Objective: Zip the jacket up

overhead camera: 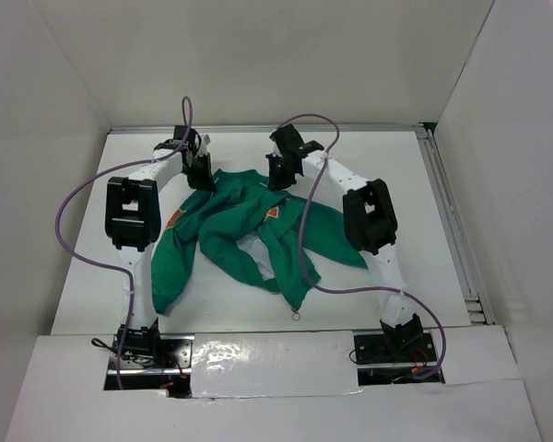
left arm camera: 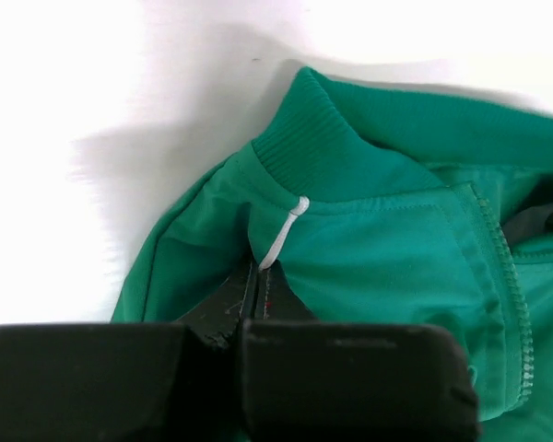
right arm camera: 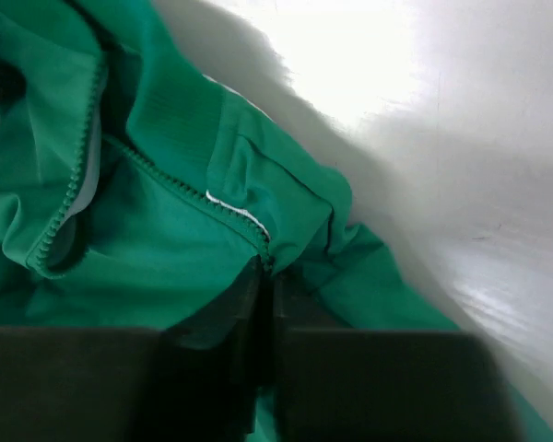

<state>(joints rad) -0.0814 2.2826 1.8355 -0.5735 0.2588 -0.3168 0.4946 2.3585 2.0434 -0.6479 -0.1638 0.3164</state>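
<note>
Two claws clamped on jacket (overhead camera: 249, 230) far edge: L claw (left arm camera: 258, 296) left, R claw (right arm camera: 265, 287) right.

The jacket (overhead camera: 244, 226) lies on the table (overhead camera: 424, 184), left claw (overhead camera: 203, 179) at its far edge, right claw (overhead camera: 278, 178) close by to the right.

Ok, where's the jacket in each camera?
Top: jacket mid-table, far edge between left fingers and right fingers.
Left wrist: fills the middle and right.
Right wrist: fills the left and bottom.
Shared landmark: zipper teeth, in both wrist views.
</note>
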